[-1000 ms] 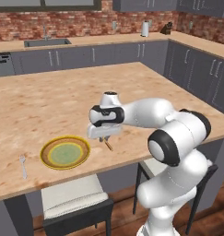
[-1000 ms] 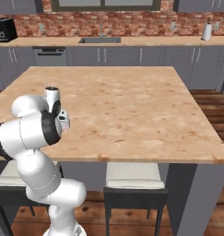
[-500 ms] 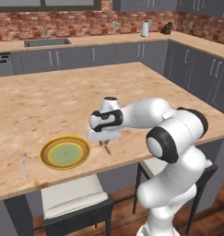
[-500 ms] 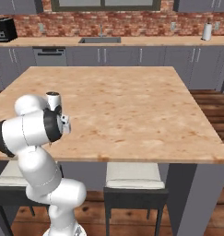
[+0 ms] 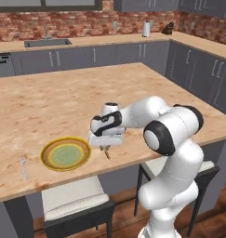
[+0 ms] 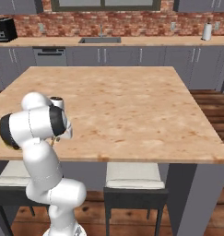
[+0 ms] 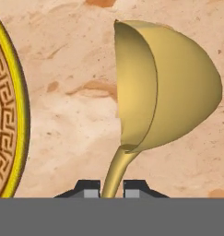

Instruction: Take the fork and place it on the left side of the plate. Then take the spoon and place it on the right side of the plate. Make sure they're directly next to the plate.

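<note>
My gripper (image 5: 105, 148) hangs low over the counter, just right of the plate (image 5: 65, 154), and is shut on the spoon (image 5: 106, 154). In the hand view the slim golden handle runs up from between the dark fingertips (image 7: 89, 189) to the yellow-gold bowl of the spoon (image 7: 173, 87), which hangs close above the wooden top. The plate's yellow, brown-patterned rim (image 7: 9, 115) lies a short gap to the left of the spoon. The silver-grey fork (image 5: 23, 167) lies on the counter left of the plate, a small gap away from its rim.
The wooden island counter (image 5: 63, 100) stretches wide behind and to the right of the plate. Two stools (image 5: 75, 197) stand under its near edge. A sink (image 5: 45, 42) and a paper roll (image 5: 145, 29) sit on the far counter.
The gripper has come down a little toward the counter with the spoon, staying just right of the plate. Plate and fork have not moved.
</note>
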Tool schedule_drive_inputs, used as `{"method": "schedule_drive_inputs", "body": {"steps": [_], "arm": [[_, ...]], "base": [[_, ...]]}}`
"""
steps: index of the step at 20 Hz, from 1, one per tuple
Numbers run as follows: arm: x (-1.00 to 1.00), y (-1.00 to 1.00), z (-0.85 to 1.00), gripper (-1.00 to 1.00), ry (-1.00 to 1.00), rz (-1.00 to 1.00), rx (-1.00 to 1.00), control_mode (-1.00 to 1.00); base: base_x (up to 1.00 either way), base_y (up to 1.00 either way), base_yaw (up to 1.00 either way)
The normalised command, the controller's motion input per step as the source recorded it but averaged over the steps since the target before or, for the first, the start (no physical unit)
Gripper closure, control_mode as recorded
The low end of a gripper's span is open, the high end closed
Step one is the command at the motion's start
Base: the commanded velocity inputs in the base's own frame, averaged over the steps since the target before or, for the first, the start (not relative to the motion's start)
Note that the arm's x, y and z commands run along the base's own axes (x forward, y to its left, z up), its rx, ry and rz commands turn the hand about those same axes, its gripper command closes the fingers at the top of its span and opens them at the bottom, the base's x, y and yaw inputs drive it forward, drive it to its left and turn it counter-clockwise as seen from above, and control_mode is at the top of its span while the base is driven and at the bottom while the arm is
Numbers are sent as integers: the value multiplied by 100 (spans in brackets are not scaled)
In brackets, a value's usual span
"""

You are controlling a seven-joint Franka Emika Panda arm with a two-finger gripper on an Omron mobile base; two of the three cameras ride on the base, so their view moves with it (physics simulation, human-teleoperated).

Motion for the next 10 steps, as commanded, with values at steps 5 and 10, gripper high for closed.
{"method": "schedule_drive_inputs", "body": {"steps": [5,10], "arm": [[14,0,-21,100,5,-6,0,-100],[5,5,-15,-100,2,-6,0,-100]], "base": [[0,0,0],[0,0,0]]}}
